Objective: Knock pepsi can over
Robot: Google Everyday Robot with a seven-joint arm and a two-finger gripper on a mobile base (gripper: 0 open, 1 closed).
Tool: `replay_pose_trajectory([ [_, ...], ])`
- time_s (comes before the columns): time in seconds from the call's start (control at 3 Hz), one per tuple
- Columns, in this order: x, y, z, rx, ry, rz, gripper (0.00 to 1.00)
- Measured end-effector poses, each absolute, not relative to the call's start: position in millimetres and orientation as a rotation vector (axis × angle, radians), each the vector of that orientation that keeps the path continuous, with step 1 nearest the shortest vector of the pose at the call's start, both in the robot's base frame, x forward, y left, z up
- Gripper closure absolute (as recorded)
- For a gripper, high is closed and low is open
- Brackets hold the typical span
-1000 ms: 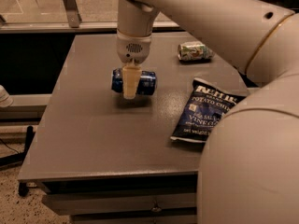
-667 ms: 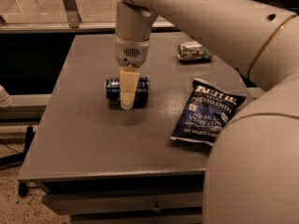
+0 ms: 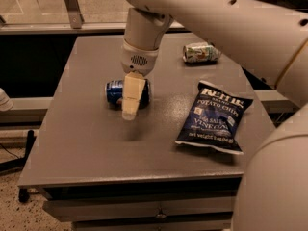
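Grey tabletop [image 3: 72,138] carried the pepsi can [image 3: 114,93], which lay on its side left of centre, silver end facing left. The gripper [image 3: 129,110] hung just in front of it, covering its middle; whether it was spread or closed could not be told. A dark blue chip bag [image 3: 214,119] lay to the right, and a white-and-green can [image 3: 201,52] lay on its side near the far edge.

We see a grey table [image 3: 82,148] filling most of the view, with a drawer front [image 3: 120,210] under its near edge. Beyond its far side run a pale sill [image 3: 48,29] and glass [image 3: 29,1] with a slanting metal post [image 3: 71,6] — below the sill all is dark. Speckled floor [image 3: 8,215] shows near left. The light is warm and dim. The gripper [image 3: 129,110] hangs over the table's left-middle.
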State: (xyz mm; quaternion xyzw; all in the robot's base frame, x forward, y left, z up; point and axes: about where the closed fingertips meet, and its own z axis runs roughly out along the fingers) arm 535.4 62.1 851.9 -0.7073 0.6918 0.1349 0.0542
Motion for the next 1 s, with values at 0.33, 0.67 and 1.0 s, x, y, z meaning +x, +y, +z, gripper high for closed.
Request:
replay_pose_trajectory([
  [0.33, 530, 48, 868, -1.984, 2.039, 0.488, 0.0],
  [0.67, 527, 20, 883, -1.774, 1.933, 0.559, 0.0],
  [1.0, 540, -16, 894, -1.556, 1.817, 0.579, 0.0],
])
